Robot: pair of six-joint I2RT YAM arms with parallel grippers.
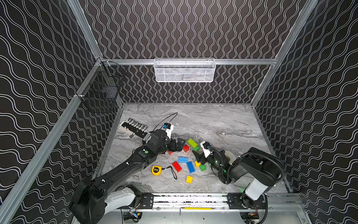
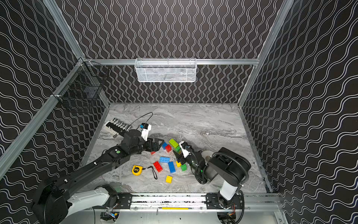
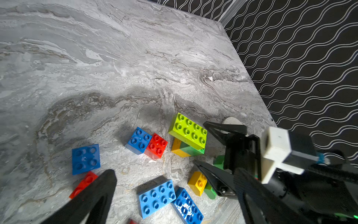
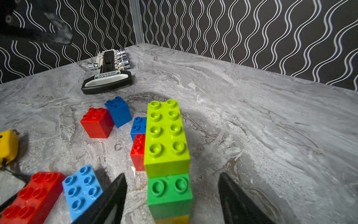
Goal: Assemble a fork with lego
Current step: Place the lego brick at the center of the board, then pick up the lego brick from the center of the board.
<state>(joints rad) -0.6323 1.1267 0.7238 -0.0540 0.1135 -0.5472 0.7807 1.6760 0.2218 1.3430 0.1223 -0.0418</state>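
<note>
Lime oblong brick atop green brick, yellow brick beneath

Lego bricks, scattered, some stacked

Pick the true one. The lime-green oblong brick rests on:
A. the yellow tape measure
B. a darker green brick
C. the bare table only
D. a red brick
B: in the right wrist view the lime brick sits stacked on a darker green brick, and two of the green brick's studs show just past the lime brick's end.
</note>
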